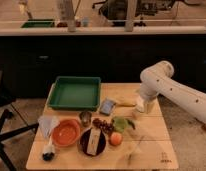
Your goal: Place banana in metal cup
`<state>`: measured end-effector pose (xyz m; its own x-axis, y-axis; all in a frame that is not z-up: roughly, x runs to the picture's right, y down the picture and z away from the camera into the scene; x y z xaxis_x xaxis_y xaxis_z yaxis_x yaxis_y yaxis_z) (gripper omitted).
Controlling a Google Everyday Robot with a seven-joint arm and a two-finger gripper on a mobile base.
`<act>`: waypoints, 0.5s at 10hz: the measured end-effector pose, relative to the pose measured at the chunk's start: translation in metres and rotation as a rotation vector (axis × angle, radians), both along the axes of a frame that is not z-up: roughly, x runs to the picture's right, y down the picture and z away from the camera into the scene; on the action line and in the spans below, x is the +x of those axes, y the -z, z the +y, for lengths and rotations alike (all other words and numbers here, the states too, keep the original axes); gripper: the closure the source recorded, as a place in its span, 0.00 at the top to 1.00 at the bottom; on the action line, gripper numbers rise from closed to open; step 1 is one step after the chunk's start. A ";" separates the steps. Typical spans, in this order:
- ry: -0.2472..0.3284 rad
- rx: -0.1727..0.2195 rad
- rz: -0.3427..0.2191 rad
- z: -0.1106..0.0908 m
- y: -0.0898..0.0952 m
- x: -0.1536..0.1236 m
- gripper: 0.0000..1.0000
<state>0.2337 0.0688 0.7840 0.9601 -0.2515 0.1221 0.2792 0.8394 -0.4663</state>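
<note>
Plainly, the banana (125, 103) was laid flat on the wooden table (161, 131), just right of the blue pad (107, 106) and to the right of the green tray (76, 93). Its long axis was set roughly left to right, nearly parallel to the table's back edge. One end was pointed at the pad and the other towards the gripper (138, 113); which end bore the stem could not be made out. The metal cup (85, 117) was stood apart from it, to the front left, between the pad and the orange bowl (66, 132).

The arm (171, 90) was extended in from the right, its forearm angled up to a rounded white elbow above the table's right rear part, from which the wrist was turned downward. The gripper was held well above the table, at the banana's right end and near the green leafy item (121, 123). Whether it was clenched or released could not be told, and no contact with the banana could be confirmed.
</note>
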 end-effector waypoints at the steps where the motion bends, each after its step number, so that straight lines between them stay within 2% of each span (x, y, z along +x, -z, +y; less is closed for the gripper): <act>1: 0.011 0.002 -0.011 -0.005 -0.007 -0.003 0.80; 5: 0.020 0.004 -0.033 -0.010 -0.021 -0.002 0.80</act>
